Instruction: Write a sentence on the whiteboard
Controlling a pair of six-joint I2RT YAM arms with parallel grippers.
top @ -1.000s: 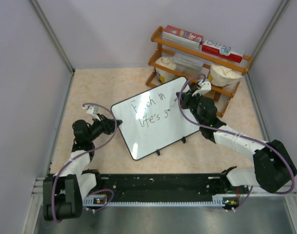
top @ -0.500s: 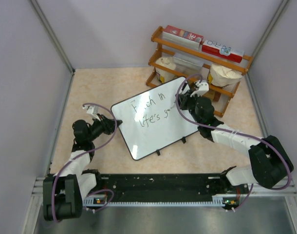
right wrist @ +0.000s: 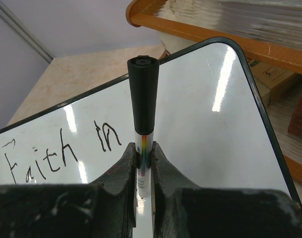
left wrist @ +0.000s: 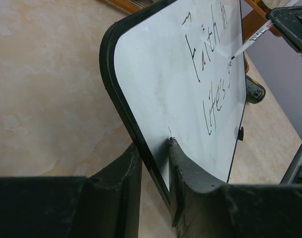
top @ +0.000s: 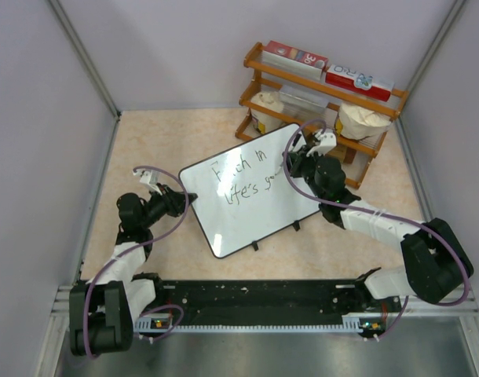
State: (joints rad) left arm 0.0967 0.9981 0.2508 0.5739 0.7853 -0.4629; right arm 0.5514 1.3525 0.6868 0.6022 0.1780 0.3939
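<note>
While left jaws clamp whiteboard (top: 241, 224), marker (right wrist: 143, 99) tip touching

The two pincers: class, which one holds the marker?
The right pincer, shut on the black-capped marker over the whiteboard; the left pincer instead clamps the whiteboard's black rim.

right gripper (top: 293, 163) | carries the marker (right wrist: 142, 94) slightly left across the whiteboard (top: 247, 224), compared with 1.0 s ago | right arm (top: 381, 224) elbow and shoulder draw inward a little
</note>
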